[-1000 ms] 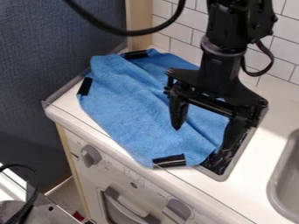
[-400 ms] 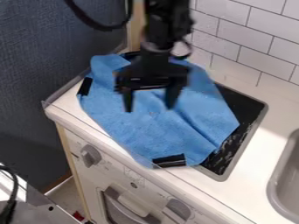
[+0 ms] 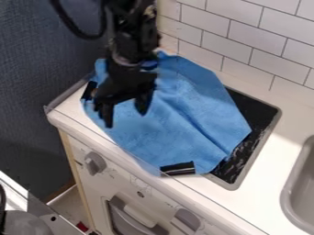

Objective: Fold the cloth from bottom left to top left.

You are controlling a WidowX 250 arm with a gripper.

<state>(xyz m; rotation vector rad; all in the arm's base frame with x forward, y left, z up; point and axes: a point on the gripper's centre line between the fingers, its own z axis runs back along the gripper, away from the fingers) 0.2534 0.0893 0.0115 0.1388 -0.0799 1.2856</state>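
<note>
Hanging from the arm [image 3: 130,43] over the left part of the cloth [image 3: 184,114], the gripper [image 3: 126,120] points down with its fingers apart, blue fabric visible between them. Whether their tips touch the cloth, I cannot tell.

The cloth lies spread across the bench [image 3: 276,147], covering much of the black stovetop [image 3: 253,108], whose right side is exposed. It reaches the bench's front edge at the lower end, where a black strip [image 3: 178,169] sits on its border. Another black strip [image 3: 89,90] marks the left border, just beside the gripper. Creases run aslant through the cloth, the clearest going down toward its lower right, and its far end lies near the tiled wall [image 3: 236,41].

The grey sink [image 3: 300,183] is set into the bench at the right, well apart from the cloth. On the front below are two grey knobs [image 3: 95,163] and, between them, the oven handle [image 3: 136,215]. A dark panel [image 3: 43,92] stands upright at the left. A black cable [image 3: 76,27] loops beside the arm.
</note>
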